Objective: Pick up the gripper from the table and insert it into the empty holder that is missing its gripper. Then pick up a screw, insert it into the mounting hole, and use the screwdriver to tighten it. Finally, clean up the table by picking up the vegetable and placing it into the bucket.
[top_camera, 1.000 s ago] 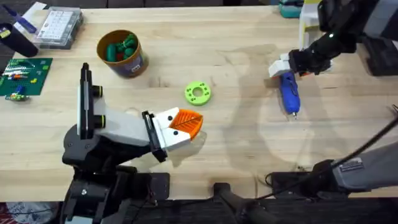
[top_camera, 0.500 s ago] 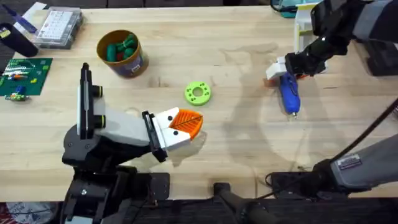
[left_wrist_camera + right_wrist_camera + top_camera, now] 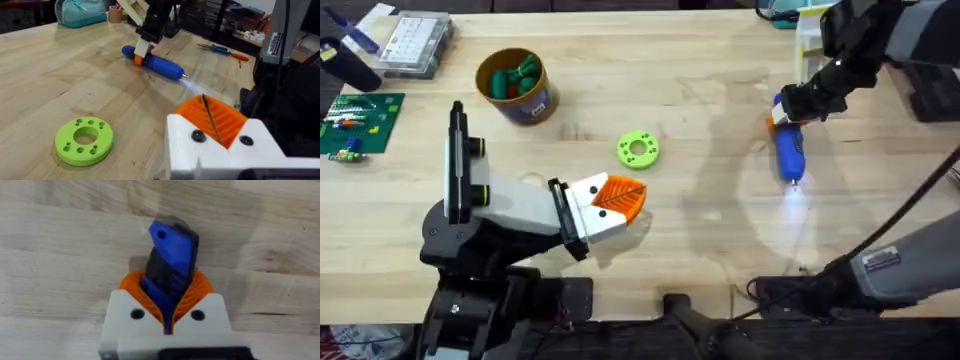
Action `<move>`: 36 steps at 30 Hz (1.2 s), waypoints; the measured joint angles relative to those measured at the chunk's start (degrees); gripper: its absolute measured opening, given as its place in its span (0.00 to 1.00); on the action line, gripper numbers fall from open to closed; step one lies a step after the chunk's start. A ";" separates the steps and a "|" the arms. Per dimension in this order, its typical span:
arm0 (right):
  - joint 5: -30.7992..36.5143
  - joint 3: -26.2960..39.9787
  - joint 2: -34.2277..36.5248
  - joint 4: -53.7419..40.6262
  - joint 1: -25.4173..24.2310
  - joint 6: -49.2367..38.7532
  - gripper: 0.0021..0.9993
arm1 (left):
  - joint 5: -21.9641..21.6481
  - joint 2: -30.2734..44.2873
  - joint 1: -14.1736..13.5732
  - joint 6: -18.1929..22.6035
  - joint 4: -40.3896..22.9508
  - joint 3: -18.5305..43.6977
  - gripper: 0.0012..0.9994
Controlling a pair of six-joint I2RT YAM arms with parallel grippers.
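Screwdriver [image 3: 788, 148]: rigid, light, smooth plastic, likely slippery; right tool [image 3: 782, 112] clamped on its rear end; left tool [image 3: 610, 205] closed, empty.

the screwdriver [image 3: 169, 262] runs partly hidden between the right gripper's [image 3: 167, 300] pads.

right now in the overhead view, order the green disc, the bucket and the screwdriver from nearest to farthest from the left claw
1. The green disc: just beyond the left claw, near the table's middle.
2. The bucket: farther back, toward the left side, with green pieces inside.
3. The screwdriver: far across on the right side, gripped by the right claw.
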 joint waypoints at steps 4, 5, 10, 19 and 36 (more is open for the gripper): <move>0.00 0.04 0.00 -0.31 0.00 -0.03 0.03 | 0.00 -0.02 0.00 0.00 0.00 0.00 0.00; 0.00 0.15 0.00 -0.59 0.00 -0.17 0.03 | 0.00 0.00 0.00 0.00 0.00 0.00 0.00; -0.75 1.25 0.00 -6.10 0.00 -0.57 0.03 | 0.00 0.00 0.00 0.00 0.00 0.00 0.00; -3.47 5.99 -9.66 -12.39 0.13 -0.37 0.03 | 0.00 0.00 0.00 0.00 0.00 0.00 0.00; -18.68 6.78 -40.85 -6.61 8.43 5.43 0.03 | 0.00 0.00 0.00 0.00 0.00 0.00 0.00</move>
